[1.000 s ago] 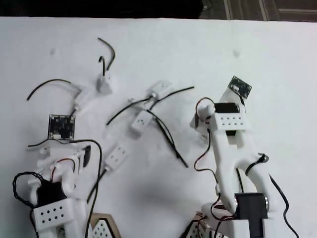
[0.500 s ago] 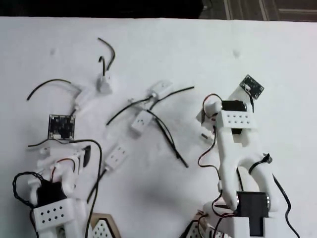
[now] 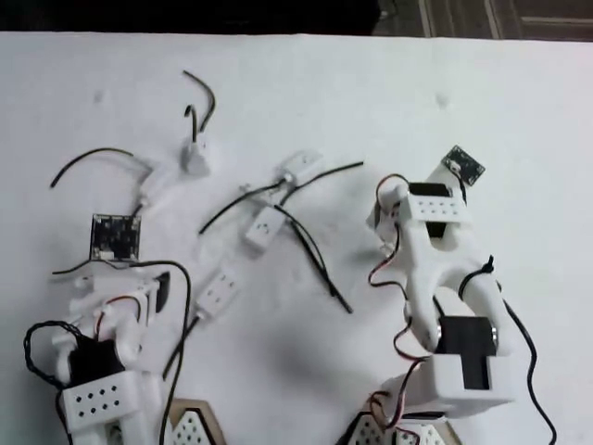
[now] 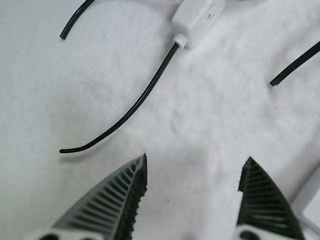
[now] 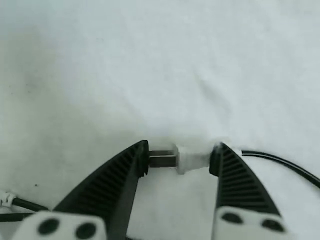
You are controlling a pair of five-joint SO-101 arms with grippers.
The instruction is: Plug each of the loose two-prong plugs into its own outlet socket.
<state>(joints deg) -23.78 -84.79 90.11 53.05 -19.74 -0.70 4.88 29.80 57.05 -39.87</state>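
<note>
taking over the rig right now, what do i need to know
Left gripper: open, holding nothing, low over bare table.
Right gripper: shut on a plug, gripped end to end as far as its wrist view shows.
Five corded pieces lie mid-table; plug or socket is hard to tell from above.
Done: some pairs look joined.
Left: seat the held plug, then the rest.

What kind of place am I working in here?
Probably a robotics lab or hobby bench rather than a home. A white table holds the left arm and right arm, both small and white with bare wiring, plus practice parts: a plug and an outlet block on a short black cord.
</note>
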